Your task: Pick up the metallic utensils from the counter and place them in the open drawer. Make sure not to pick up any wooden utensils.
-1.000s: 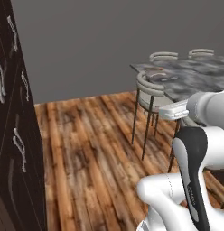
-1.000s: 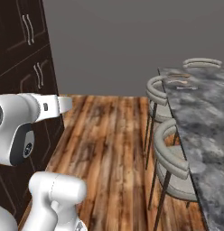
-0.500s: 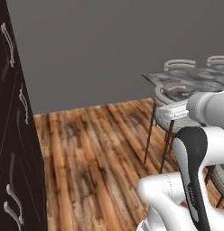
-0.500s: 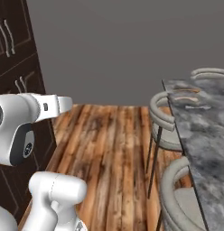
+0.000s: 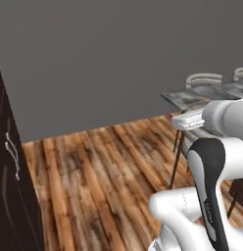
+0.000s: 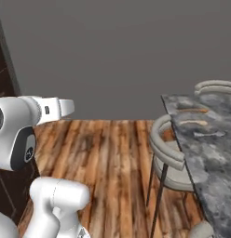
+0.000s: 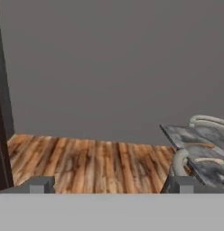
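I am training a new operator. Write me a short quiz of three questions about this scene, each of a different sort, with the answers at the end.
1. True or false: the pincer is open and holds nothing.
2. Choose one: the pale tan spoon lies on A) a stool seat, B) the marbled counter, C) a drawer front.
3. Fill in the missing word: the floor between the robot and the grey wall is made of ____ planks.

Key: 1 true; 2 B; 3 wood.
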